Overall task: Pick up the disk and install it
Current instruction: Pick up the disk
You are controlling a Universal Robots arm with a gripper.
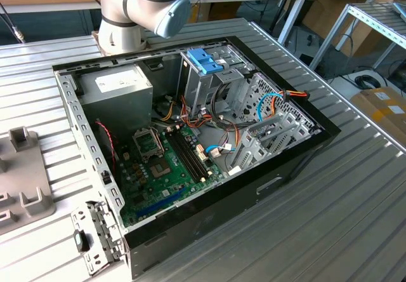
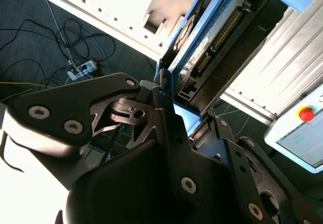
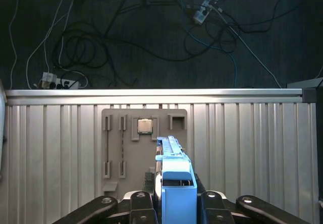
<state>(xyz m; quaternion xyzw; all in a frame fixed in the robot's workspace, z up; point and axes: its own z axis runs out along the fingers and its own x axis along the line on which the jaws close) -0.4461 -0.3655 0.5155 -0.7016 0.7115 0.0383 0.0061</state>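
My gripper (image 3: 175,204) is shut on the disk (image 3: 174,176), which stands edge-on between the two black fingers (image 3: 141,204) in its light-blue carrier. It is held in the air above a ribbed metal table (image 3: 242,153). In the second wrist view the disk (image 2: 212,37) shows its grey metal body, its connector side and its blue rails, running away from the gripper (image 2: 184,115). The exterior view has the arm's elbow (image 1: 152,2) at the top, behind the open computer case (image 1: 298,148).
Inside the case stand an upright metal drive cage with a blue handle piece (image 1: 206,60), a power supply (image 1: 117,88), a motherboard (image 1: 165,161) and loose cables. A grey fixture plate (image 3: 113,148) carrying a chip (image 3: 145,126) lies below the held disk. Cables cover the floor beyond the table edge.
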